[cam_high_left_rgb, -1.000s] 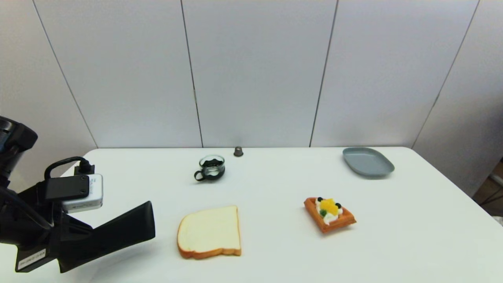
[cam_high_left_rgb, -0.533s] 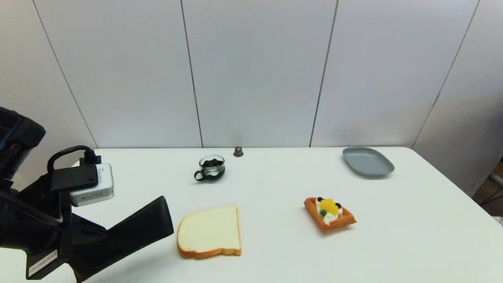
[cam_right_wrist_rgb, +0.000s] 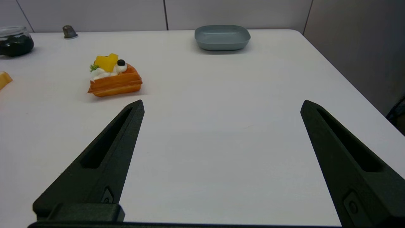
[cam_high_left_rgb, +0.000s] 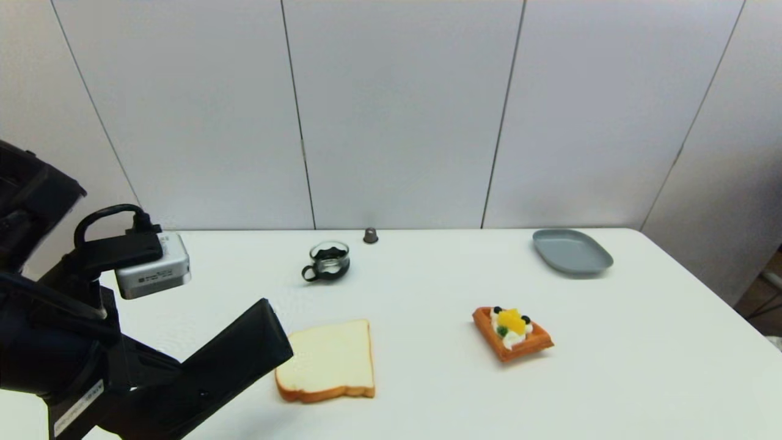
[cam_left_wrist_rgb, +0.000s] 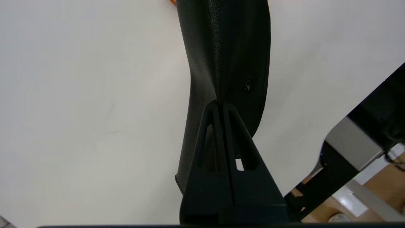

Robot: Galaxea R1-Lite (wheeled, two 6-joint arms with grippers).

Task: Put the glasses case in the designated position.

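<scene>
Clamped tight, the left gripper point(cam_left_wrist_rgb: 220, 106) pinches one end of the soft matte black leather-like glasses case point(cam_left_wrist_rgb: 226, 53), its small snap button point(cam_left_wrist_rgb: 248, 85) just beyond the fingertips. In the head view the case point(cam_high_left_rgb: 235, 354) hangs tilted above the white table point(cam_high_left_rgb: 427, 379), its far end overlapping the pale bread slice point(cam_high_left_rgb: 333, 360). Farther right, the right gripper point(cam_right_wrist_rgb: 221, 106) hovers low, fingers spread wide, near an orange fruit-topped waffle point(cam_right_wrist_rgb: 112, 76).

Lower left of the head view: chunky matte black left arm point(cam_high_left_rgb: 55, 360), a silver camera box point(cam_high_left_rgb: 153, 272) with a black top plate and looped black cable, plus a white printed label. Right pincer point(cam_right_wrist_rgb: 221, 107) fingers are long black hollow wedges, a small screw near each base.
</scene>
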